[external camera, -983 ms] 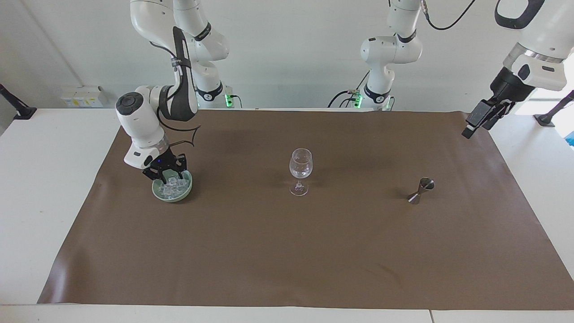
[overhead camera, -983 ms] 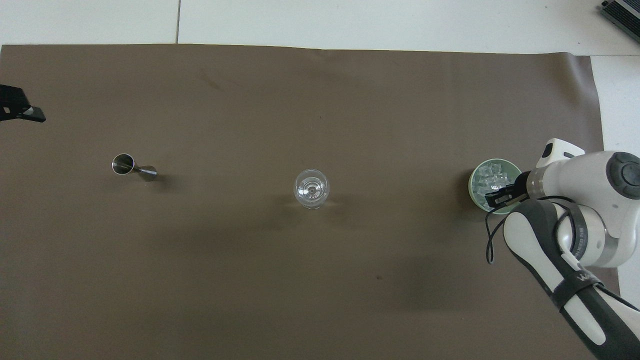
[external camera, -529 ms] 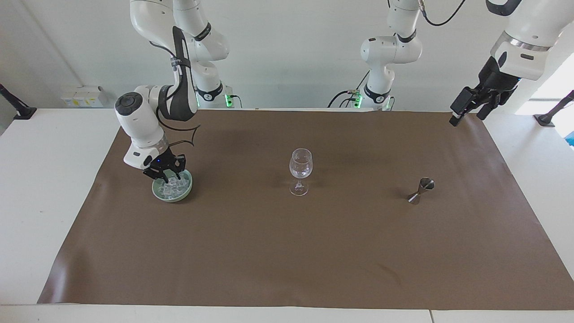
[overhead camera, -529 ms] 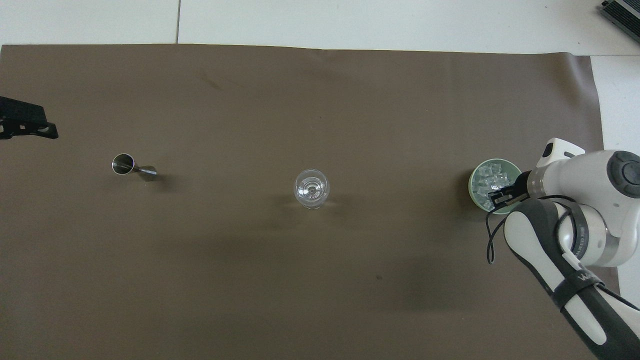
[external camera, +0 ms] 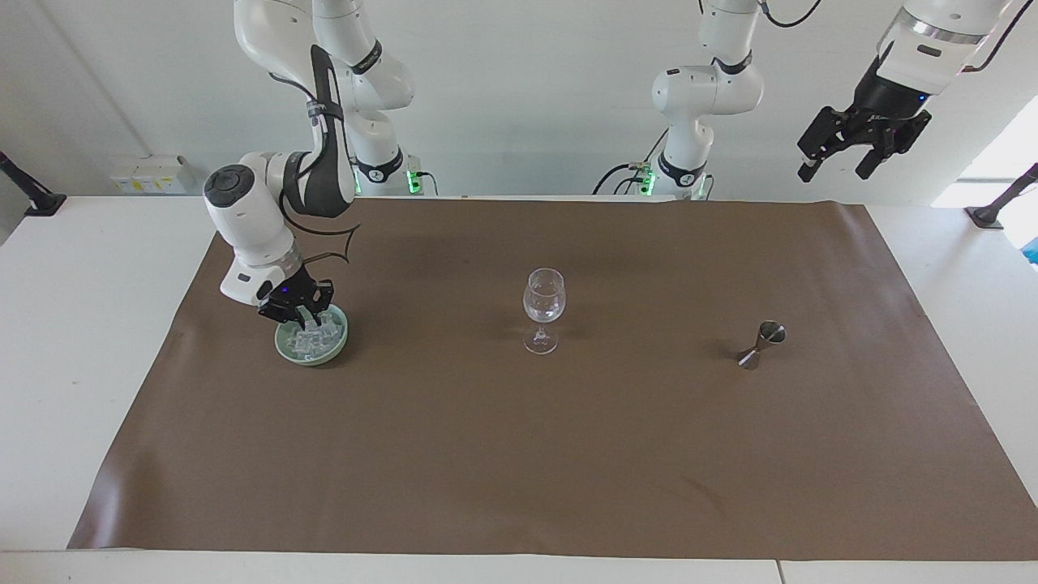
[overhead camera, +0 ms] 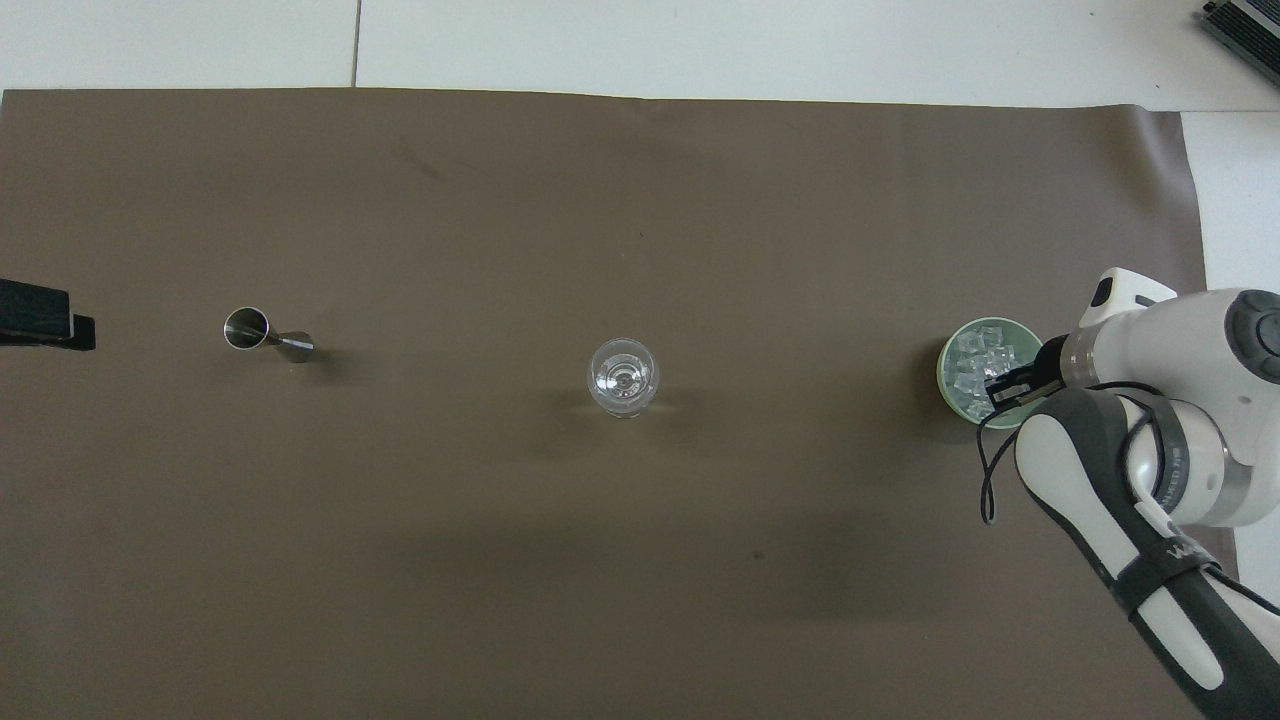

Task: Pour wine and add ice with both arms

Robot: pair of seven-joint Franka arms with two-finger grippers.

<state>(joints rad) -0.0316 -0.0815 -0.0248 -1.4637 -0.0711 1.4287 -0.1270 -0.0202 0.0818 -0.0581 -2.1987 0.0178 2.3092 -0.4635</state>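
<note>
Since the earlier frame, left gripper point(external camera: 851, 148) is rising, jaws spread, high over the table edge; the overhead view is catching only its tip. Right gripper point(external camera: 302, 312) is sitting clenched in the ice point(external camera: 312, 338) inside one bowl point(external camera: 285, 349). One wine glass point(external camera: 543, 311), one jigger point(external camera: 761, 344).

Readable text: almost none. Right arm point(overhead camera: 1150, 540), dark strap along the forearm: white lettering, only a fragment like "WA" made out in the overhead view; a second line of small print on the grey band beside it, too small to read. Nothing legible on any other item on the table.
</note>
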